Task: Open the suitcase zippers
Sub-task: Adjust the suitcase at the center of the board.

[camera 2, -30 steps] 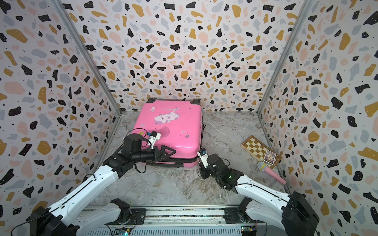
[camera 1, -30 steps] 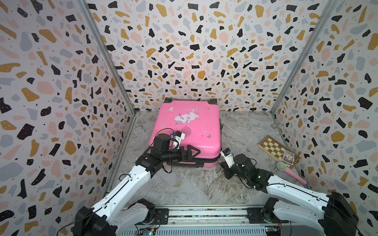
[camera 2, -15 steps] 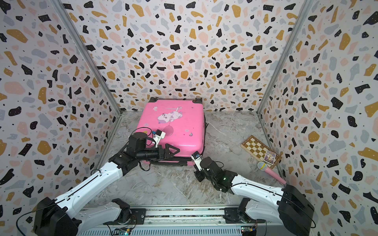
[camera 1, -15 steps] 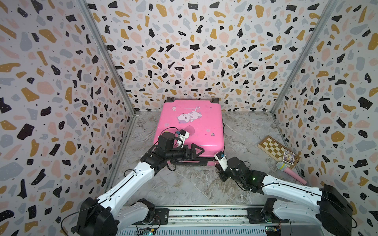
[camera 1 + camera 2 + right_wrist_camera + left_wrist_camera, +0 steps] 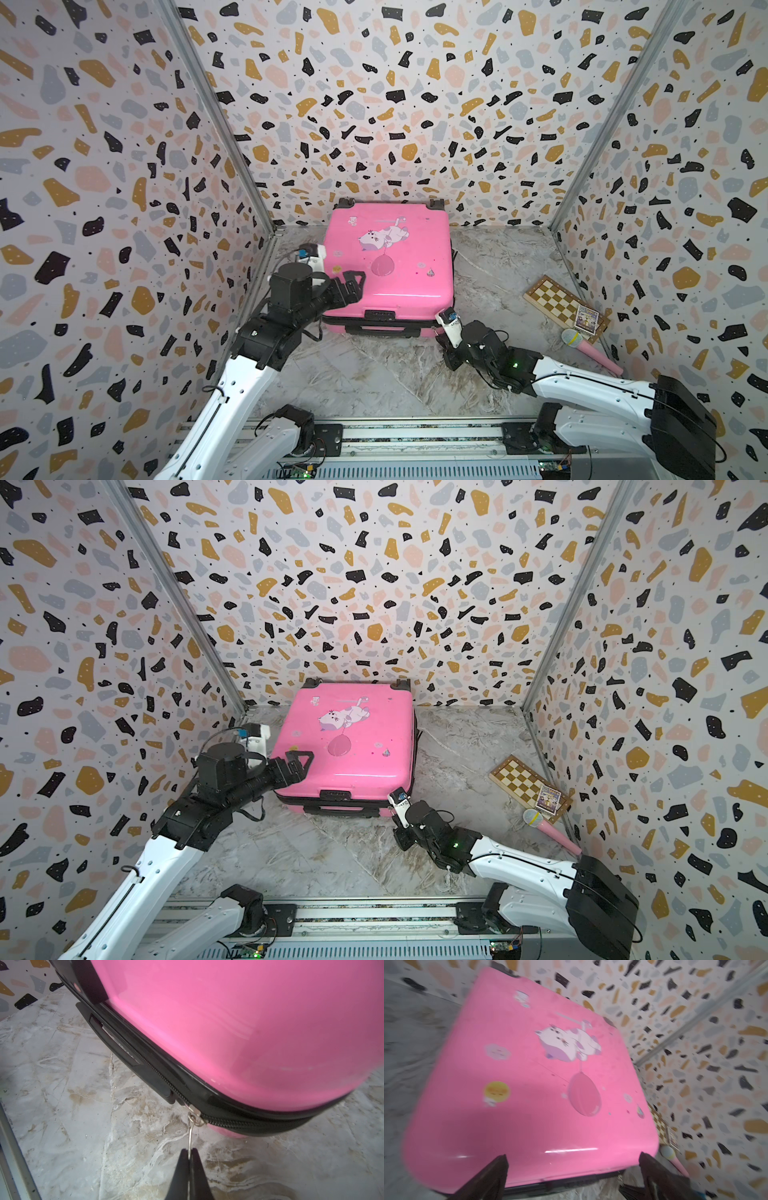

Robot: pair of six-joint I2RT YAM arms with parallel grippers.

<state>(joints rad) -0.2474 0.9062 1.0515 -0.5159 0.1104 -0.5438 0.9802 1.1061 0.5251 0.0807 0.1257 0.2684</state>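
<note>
The pink suitcase (image 5: 390,266) (image 5: 353,750) lies flat against the back wall, cat print up. My left gripper (image 5: 354,286) (image 5: 300,762) hangs open over its near-left corner, and the lid (image 5: 529,1095) shows between the spread fingers (image 5: 496,1176) with nothing in them. My right gripper (image 5: 189,1150) is shut on the thin silver zipper pull (image 5: 190,1132) at the near-right corner. The pull is drawn taut from its slider (image 5: 196,1118) on the black zipper band (image 5: 249,1124). In both top views the right wrist (image 5: 478,345) hides those fingertips.
A black bar handle (image 5: 116,1043) and a lock block (image 5: 378,314) sit on the suitcase's near edge. A wooden chessboard (image 5: 561,301) and a pink microphone (image 5: 592,351) lie by the right wall. The left wall stands close behind the left arm.
The left gripper has drawn back from the suitcase's front edge to its near-left corner. The suitcase has swung squarer to the back wall. The right gripper has shifted slightly left, staying shut.
</note>
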